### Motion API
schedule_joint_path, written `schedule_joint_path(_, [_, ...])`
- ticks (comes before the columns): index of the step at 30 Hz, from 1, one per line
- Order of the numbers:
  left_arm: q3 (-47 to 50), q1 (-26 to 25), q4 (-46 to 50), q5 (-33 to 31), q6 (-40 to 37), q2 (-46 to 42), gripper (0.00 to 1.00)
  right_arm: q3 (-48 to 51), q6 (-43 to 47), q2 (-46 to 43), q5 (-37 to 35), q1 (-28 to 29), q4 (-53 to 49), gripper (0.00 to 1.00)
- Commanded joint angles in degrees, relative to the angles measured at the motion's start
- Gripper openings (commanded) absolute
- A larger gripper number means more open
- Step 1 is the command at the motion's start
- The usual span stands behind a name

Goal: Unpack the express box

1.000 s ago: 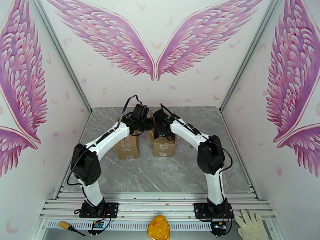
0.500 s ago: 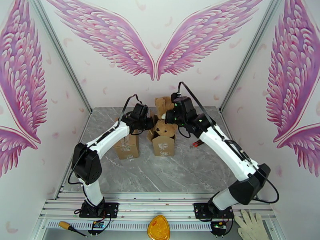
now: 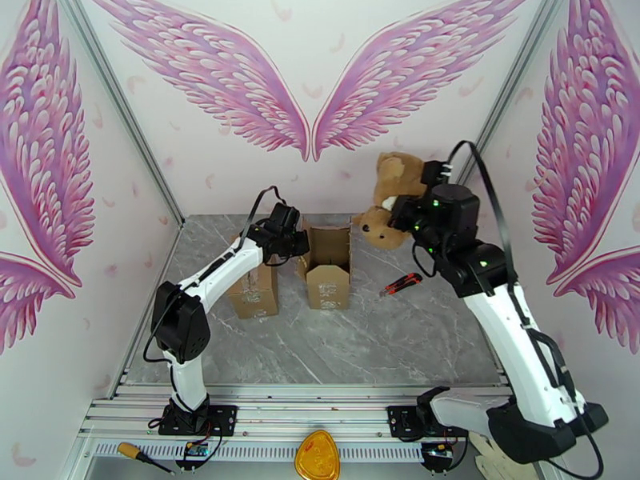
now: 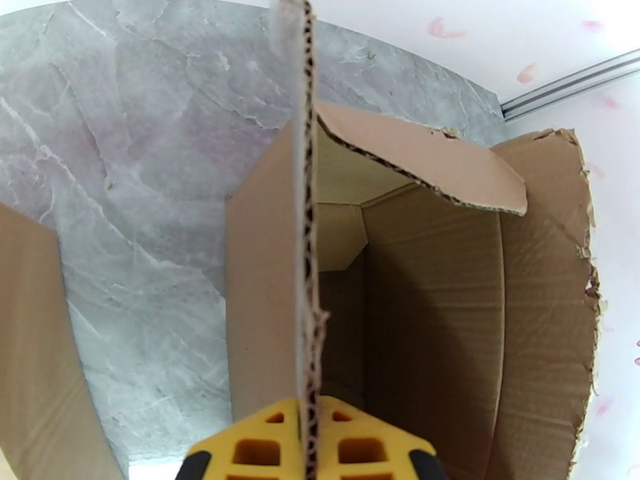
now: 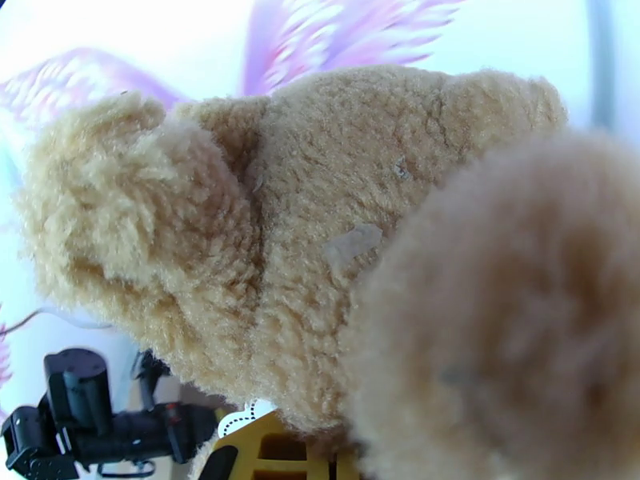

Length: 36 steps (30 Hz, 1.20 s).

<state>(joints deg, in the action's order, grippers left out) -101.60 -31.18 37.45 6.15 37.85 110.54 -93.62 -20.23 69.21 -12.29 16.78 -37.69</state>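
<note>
Express box (image 3: 328, 274) emptied | teddy bear (image 3: 390, 198) just lifted up-right of it, clamped in right gripper (image 3: 410, 214) | left gripper (image 4: 308, 438) pinches flap (image 4: 302, 194) | unpacking seemingly done

The brown cardboard express box (image 3: 328, 270) stands upright mid-table (image 3: 360, 346), its top flaps raised and its mouth open. The tan plush teddy bear (image 3: 390, 203) hangs in the air at the box's two o'clock, clear of it, head lowermost.
</note>
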Motion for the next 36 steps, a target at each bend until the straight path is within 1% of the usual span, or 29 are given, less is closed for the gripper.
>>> schedule_joint_path(1, [-2.85, 0.29, 2.54, -1.05, 1.11, 2.56, 0.00, 2.09, 4.82, 1.20, -1.35, -1.52, -2.30, 0.00])
schedule_joint_path(5, [-3.97, 0.19, 0.58, -1.40, 3.62, 2.98, 0.00, 7.73, 5.92, 4.53, -4.50, -2.88, -2.89, 0.00])
schedule_joint_path(8, [-5.74, -0.09, 0.39, -1.49, 4.76, 4.19, 0.00, 15.47, 5.13, 6.59, -3.96, -3.91, 3.31, 0.00])
schedule_joint_path(10, [-7.02, -0.35, 0.51, -1.62, 5.19, 5.19, 0.00, 16.89, 5.30, 10.64, -3.69, -4.30, 5.11, 0.00])
schedule_joint_path(13, [-8.64, -0.37, 0.96, -2.33, 5.38, 6.34, 0.00, 15.78, 5.80, 17.12, -2.98, -4.49, 6.92, 0.00])
schedule_joint_path(16, [-10.48, -0.38, 1.31, -2.64, 5.46, 7.42, 0.00, 15.63, 5.84, 21.71, -2.99, -4.92, 10.62, 0.00])
schedule_joint_path(22, [-14.12, -1.50, 1.95, -2.59, 6.02, 9.90, 0.00, 12.50, 6.12, 32.23, -4.47, -5.00, 12.88, 0.01])
schedule_joint_path(25, [-15.27, -1.93, 2.03, -2.34, 6.45, 10.97, 0.00, 9.53, 7.00, 37.71, -4.70, -5.12, 11.91, 0.02])
schedule_joint_path(27, [-15.95, -2.12, 2.42, -2.33, 6.29, 11.44, 0.00, 7.18, 6.94, 39.93, -4.67, -5.11, 10.16, 0.04])
schedule_joint_path(28, [-15.92, -2.14, 2.50, -2.46, 6.33, 11.54, 0.00, 6.53, 6.74, 40.37, -4.56, -5.15, 10.10, 0.07])
schedule_joint_path(29, [-15.95, -2.09, 2.30, -2.47, 6.34, 11.53, 0.00, 6.44, 7.01, 40.39, -4.64, -5.15, 10.58, 0.15])
schedule_joint_path(30, [-16.12, -2.05, 2.22, -2.16, 6.56, 11.70, 0.04, 6.32, 7.63, 40.32, -4.65, -5.17, 10.89, 0.33])
schedule_joint_path(31, [-16.57, -2.04, 2.27, -1.67, 6.66, 11.93, 0.10, 5.75, 8.23, 40.22, -4.57, -5.18, 10.53, 0.50])
schedule_joint_path(32, [-17.07, -2.07, 2.48, -1.29, 6.63, 12.08, 0.19, 5.22, 8.82, 40.13, -4.93, -5.20, 9.89, 0.64])
schedule_joint_path(33, [-17.48, -2.04, 2.75, -0.84, 6.89, 12.24, 0.27, 4.47, 8.98, 39.85, -5.60, -5.23, 8.71, 0.73])
schedule_joint_path(35, [-17.84, -2.30, 2.77, -0.32, 6.68, 11.91, 0.34, 4.02, 8.89, 38.61, -7.55, -5.24, 7.56, 0.82])
schedule_joint_path(36, [-17.96, -2.44, 3.15, -0.43, 6.49, 11.61, 0.41, 4.28, 8.79, 37.14, -8.04, -5.22, 7.06, 0.87])
